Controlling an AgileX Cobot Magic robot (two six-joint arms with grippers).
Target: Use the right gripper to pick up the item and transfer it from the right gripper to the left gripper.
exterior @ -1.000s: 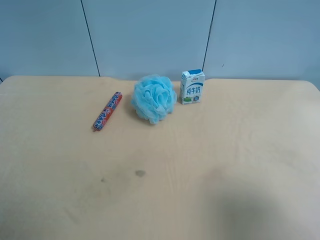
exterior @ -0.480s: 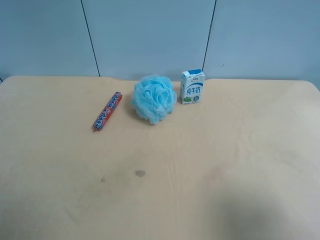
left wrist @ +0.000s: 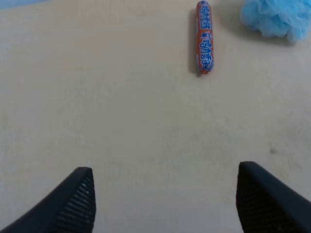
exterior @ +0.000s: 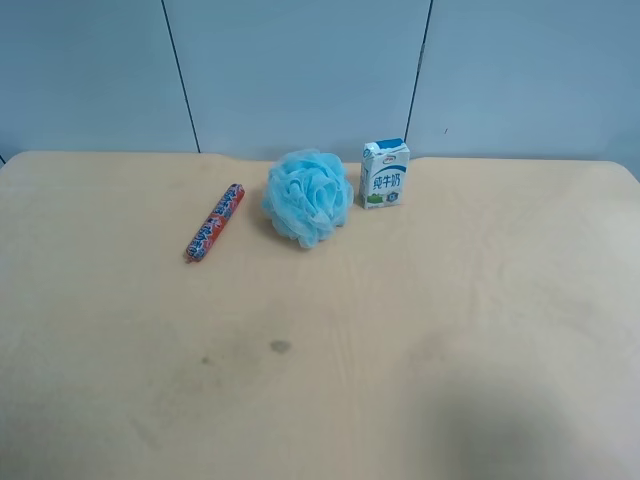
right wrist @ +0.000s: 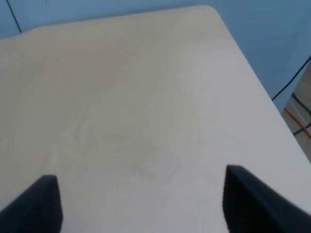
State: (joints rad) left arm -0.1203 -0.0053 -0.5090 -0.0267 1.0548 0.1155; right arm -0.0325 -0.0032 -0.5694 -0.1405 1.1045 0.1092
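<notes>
Nothing on the table [exterior: 420, 330] has shifted over the last second: the sausage, the loofah and the milk carton lie where they lay, and only the soft shadow near the close edge has changed a little.

Which of the three is the item to pick up, I cannot tell. The sausage [exterior: 214, 222], a red stick with blue print, lies flat and slanted at the far part of the table. The blue loofah [exterior: 308, 197] sits just beside it, apart from it, and the carton [exterior: 385, 174] stands upright just beside the loofah on the other side, close but seemingly not touching.

My right gripper [right wrist: 141, 201] has its fingers [right wrist: 252, 204] spread wide and holds nothing. Below and ahead of it I see only bare tabletop, running to a rounded corner with the floor and some cables beyond the edge. None of the three things shows in that view.

My left gripper [left wrist: 165, 204] is also spread wide and empty. The sausage [left wrist: 204, 37] lies well ahead of it, a little off to one side, its length pointing away from me. The loofah [left wrist: 277, 18] is just past it, farther to that same side, cut by the frame edge. Bare tabletop lies between my left fingers [left wrist: 73, 204] and the sausage.

Neither arm shows in the high view.
</notes>
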